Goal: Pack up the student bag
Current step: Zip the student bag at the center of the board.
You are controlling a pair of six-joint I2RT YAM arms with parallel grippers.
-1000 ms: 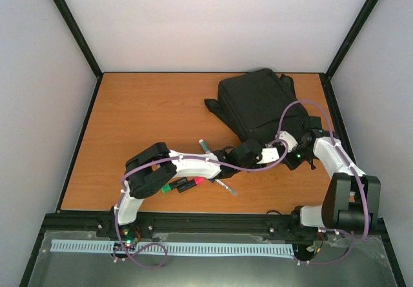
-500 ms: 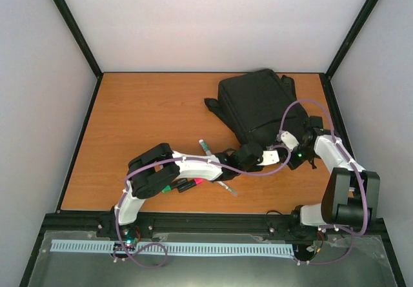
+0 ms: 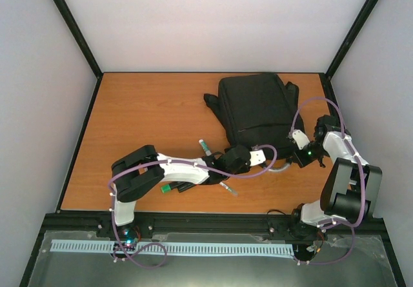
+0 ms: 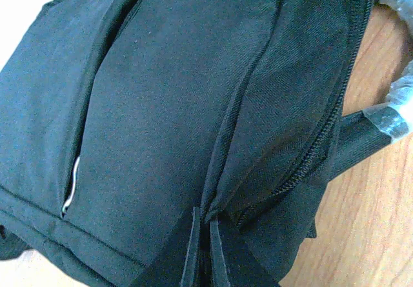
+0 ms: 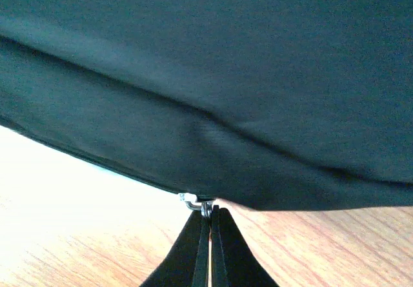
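Note:
The student bag (image 3: 258,106) is a black backpack lying flat at the back right of the table. My left gripper (image 3: 264,153) is at its near edge, shut on a fold of the bag's fabric (image 4: 216,203) beside the zip line (image 4: 326,135). My right gripper (image 3: 297,138) is at the bag's near right corner, shut on a small metal zip pull (image 5: 201,204) at the bag's lower edge (image 5: 226,171). The bag fills both wrist views. Its grey loop handle (image 4: 395,103) shows at the right of the left wrist view.
Several markers and pens lie on the wooden table under and beside my left arm: a green marker (image 3: 166,188), a pen (image 3: 204,146) and another pen (image 3: 226,188). Black frame posts and white walls enclose the table.
My right gripper has moved right and slightly away along the bag's edge, holding the zip pull. My left gripper has drawn back to the left. The bag has turned a little squarer.

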